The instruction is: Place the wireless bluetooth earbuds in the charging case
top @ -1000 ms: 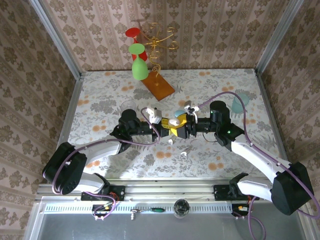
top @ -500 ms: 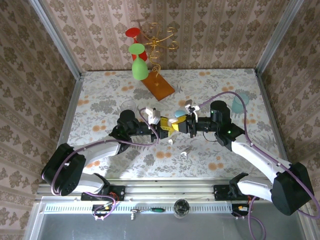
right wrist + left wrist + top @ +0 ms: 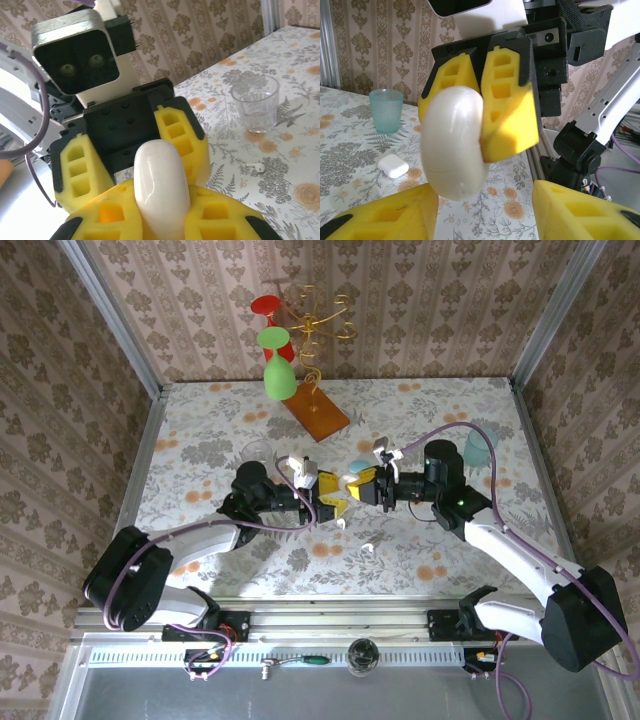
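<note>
My right gripper [image 3: 161, 202] is shut on a closed white pebble-shaped charging case [image 3: 161, 182], held above the table's middle. In the left wrist view that case [image 3: 454, 142] hangs from the right gripper's yellow fingers [image 3: 507, 107]. My left gripper [image 3: 485, 210] stands open just below and in front of it, its pads wide apart and not touching it. From above, the left gripper [image 3: 328, 495] and right gripper [image 3: 365, 483] face each other. White earbuds lie on the cloth: one [image 3: 340, 524] under the grippers, another [image 3: 367, 548] nearer the front, one earbud [image 3: 257, 166] by the glass.
A clear glass [image 3: 256, 102] stands left of centre [image 3: 255, 451]. A teal cup [image 3: 385, 110] sits at the right [image 3: 480, 447], with a second white case [image 3: 393, 165] lying near it. A wooden-based stand with a green goblet [image 3: 279, 375] occupies the back.
The two grippers have drawn slightly apart. The left gripper has opened; the case stays in the right gripper.
</note>
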Robot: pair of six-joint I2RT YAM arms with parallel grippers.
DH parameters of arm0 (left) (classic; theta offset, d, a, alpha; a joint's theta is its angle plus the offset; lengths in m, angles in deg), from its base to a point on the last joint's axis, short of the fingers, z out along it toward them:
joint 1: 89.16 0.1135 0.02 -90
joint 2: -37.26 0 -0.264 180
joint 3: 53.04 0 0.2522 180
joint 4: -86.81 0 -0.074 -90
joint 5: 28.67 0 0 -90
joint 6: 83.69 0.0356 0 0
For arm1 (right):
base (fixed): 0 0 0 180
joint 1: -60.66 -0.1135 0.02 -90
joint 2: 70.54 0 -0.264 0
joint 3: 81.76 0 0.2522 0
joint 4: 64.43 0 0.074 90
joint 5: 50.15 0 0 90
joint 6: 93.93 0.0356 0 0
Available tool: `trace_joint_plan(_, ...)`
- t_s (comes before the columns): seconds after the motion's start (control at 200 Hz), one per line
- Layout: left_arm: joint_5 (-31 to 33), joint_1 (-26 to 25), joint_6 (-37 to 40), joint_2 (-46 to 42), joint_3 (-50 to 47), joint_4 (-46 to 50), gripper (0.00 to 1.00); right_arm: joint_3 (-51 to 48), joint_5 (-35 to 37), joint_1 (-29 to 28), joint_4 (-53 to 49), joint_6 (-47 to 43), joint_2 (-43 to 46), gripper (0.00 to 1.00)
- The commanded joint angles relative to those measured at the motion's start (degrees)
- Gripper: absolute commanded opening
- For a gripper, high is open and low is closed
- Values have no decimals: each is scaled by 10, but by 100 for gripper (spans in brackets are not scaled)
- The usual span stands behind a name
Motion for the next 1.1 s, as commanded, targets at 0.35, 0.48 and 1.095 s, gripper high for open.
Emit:
trace_joint_plan(0.35,-31,3,-32,21,15,-50,16,21,-39,-16,-41,-42,-4,3)
trace_joint_plan(0.48,-33,3,-27,20,14,-47,8,23,-19,-16,-40,-36,0,19)
trace_joint_plan(1.095,-36,2,-8,6,8,-10,11,13,61,-9,16,21,19,52)
